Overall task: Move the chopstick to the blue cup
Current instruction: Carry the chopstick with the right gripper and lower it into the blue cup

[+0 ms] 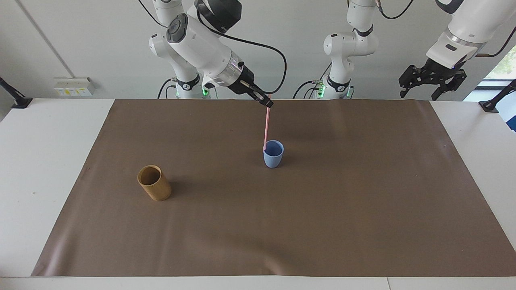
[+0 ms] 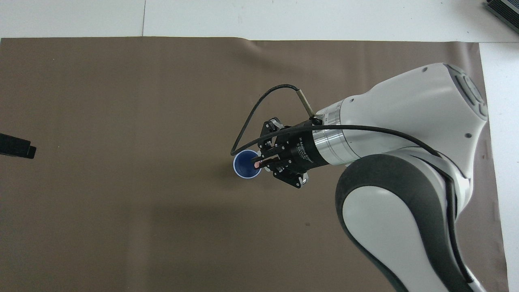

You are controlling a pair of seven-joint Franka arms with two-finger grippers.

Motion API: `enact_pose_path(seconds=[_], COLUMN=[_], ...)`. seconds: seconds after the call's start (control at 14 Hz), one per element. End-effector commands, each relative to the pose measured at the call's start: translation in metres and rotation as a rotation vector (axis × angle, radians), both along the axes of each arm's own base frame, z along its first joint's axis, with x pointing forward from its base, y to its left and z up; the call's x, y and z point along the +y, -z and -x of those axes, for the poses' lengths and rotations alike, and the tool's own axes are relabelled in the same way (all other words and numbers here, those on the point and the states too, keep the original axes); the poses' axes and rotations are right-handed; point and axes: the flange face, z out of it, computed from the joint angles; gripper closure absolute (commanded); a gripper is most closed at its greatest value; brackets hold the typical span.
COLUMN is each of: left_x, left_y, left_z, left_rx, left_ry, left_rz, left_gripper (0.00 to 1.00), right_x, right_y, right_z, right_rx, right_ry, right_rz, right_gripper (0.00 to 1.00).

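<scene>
My right gripper (image 1: 268, 103) is shut on the top end of the pale pink chopstick (image 1: 266, 129), which hangs nearly upright. Its lower tip is at the rim of the light blue cup (image 1: 273, 155), on the side toward the right arm's end; I cannot tell whether the tip is inside. In the overhead view the right gripper (image 2: 261, 162) and the chopstick's end (image 2: 257, 164) sit over the blue cup's mouth (image 2: 244, 167). My left gripper (image 1: 418, 96) waits raised and open over the left arm's end of the table.
A taller tan-brown cup (image 1: 154, 183) stands on the brown mat (image 1: 322, 225) toward the right arm's end, farther from the robots than the blue cup. My right arm hides it in the overhead view. The left gripper's tip (image 2: 16, 146) shows at that view's edge.
</scene>
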Motion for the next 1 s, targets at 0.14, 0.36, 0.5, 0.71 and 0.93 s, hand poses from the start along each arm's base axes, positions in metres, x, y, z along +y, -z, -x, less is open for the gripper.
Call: enact_pose_path(seconds=[0.14,0.36,0.5,0.71,0.93], left_x=[0.002,0.002,0.002,0.002,0.002], left_y=[-0.001,-0.001,-0.001,-0.001,-0.001], left_z=[0.006,0.006,0.006,0.006,0.006], left_rx=[-0.002,-0.002,-0.002,-0.002,-0.002], left_ry=[0.003,0.003,0.003,0.003,0.003], left_rz=[-0.008,-0.008,-0.008,-0.008,-0.008], left_gripper=[0.0,0.0,0.0,0.0,0.0], right_x=[0.009,0.023,0.031,0.031,0.029], right_y=[0.021,0.037,0.04,0.076,0.089], right_z=[-0.002,0.003,0.012,0.004,0.0], right_rx=[0.096,0.12,0.13,0.139,0.123], right_ry=[0.07,0.096,0.085,0.092,0.075], right_rz=[-0.034,-0.068,-0.062,-0.042,-0.032], right_gripper=[1.0,1.0,1.0,1.0,1.0])
